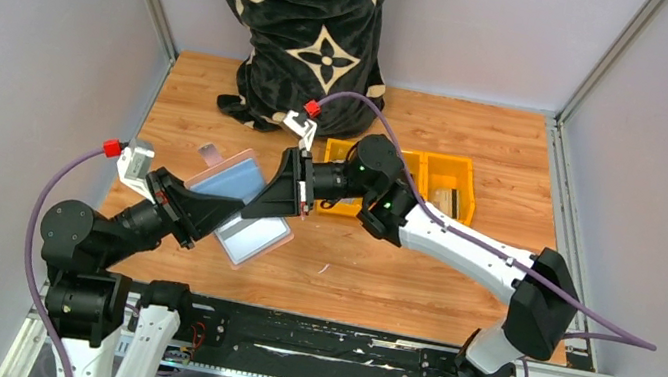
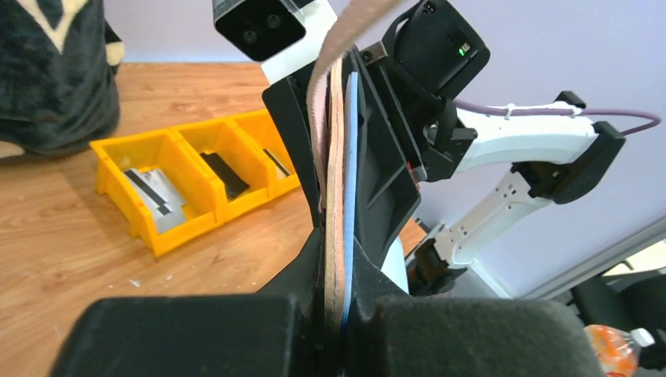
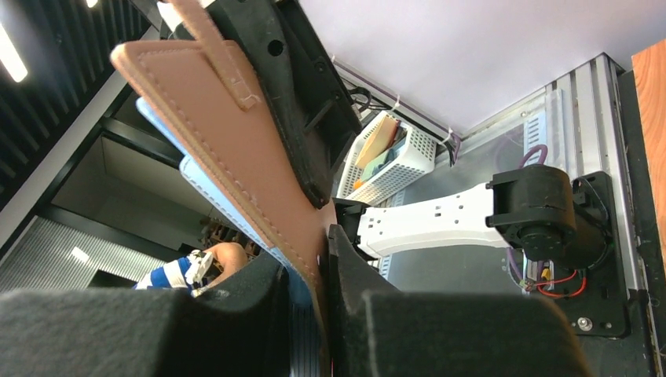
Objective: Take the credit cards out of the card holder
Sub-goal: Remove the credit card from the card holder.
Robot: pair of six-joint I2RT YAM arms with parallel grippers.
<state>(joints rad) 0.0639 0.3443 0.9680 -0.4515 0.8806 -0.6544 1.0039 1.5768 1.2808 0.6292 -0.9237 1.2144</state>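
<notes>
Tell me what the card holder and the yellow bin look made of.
The card holder: leather or a leather imitation, matte tan, with a stitched seam along its edge. The yellow bin: apparently moulded rigid plastic, smooth and slightly glossy, with thin uniform walls.

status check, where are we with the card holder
Left gripper and right gripper both shut on card holder, held between them. Pale blue credit cards not out yet. Yellow bin sits apart, nothing blocking.
</notes>
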